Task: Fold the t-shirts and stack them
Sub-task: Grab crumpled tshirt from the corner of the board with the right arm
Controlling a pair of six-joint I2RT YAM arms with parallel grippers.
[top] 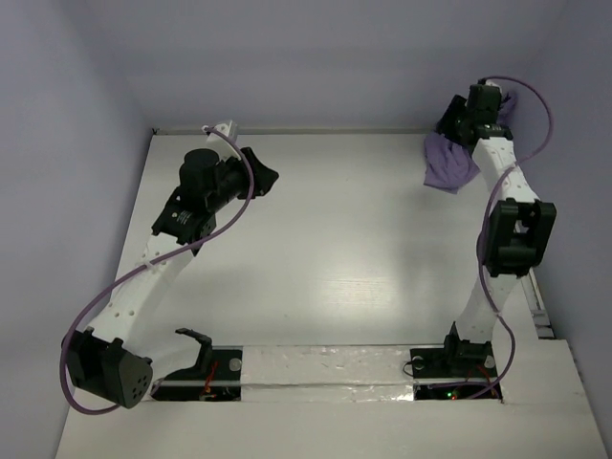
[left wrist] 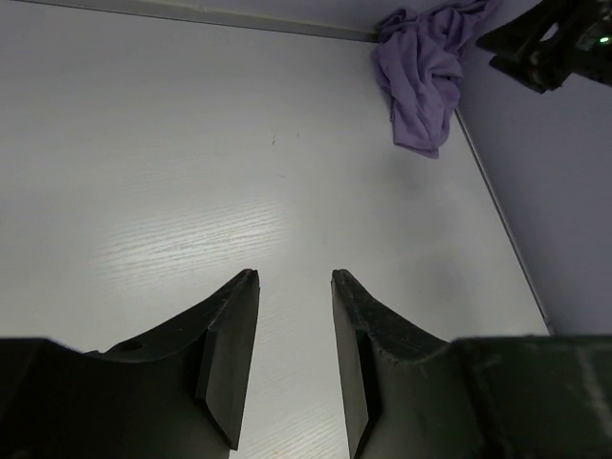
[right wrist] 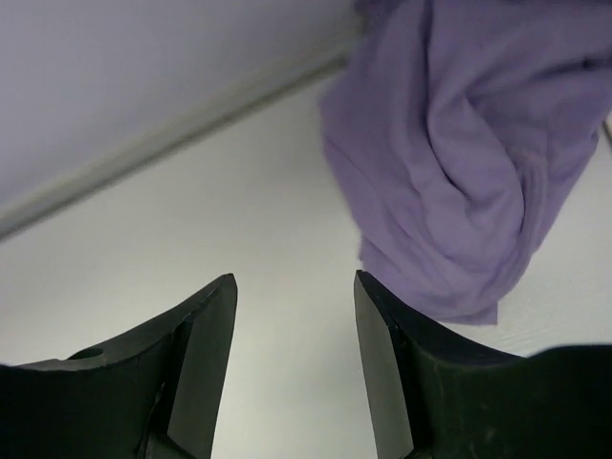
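Note:
One lavender t-shirt [top: 449,163] lies crumpled in a heap at the far right corner of the white table [top: 335,249]. It also shows in the left wrist view [left wrist: 421,72] and the right wrist view [right wrist: 459,163]. My right gripper [top: 448,124] hovers right over the shirt's far edge, open and empty [right wrist: 295,279], with the cloth just right of its right finger [right wrist: 382,335]. My left gripper [top: 268,177] is open and empty at the far left, well away from the shirt [left wrist: 295,277].
Lavender walls close in the table at the back, left and right. The right arm's head [left wrist: 555,43] hangs over the shirt's corner. A taped silver strip [top: 325,368] runs between the arm bases at the near edge.

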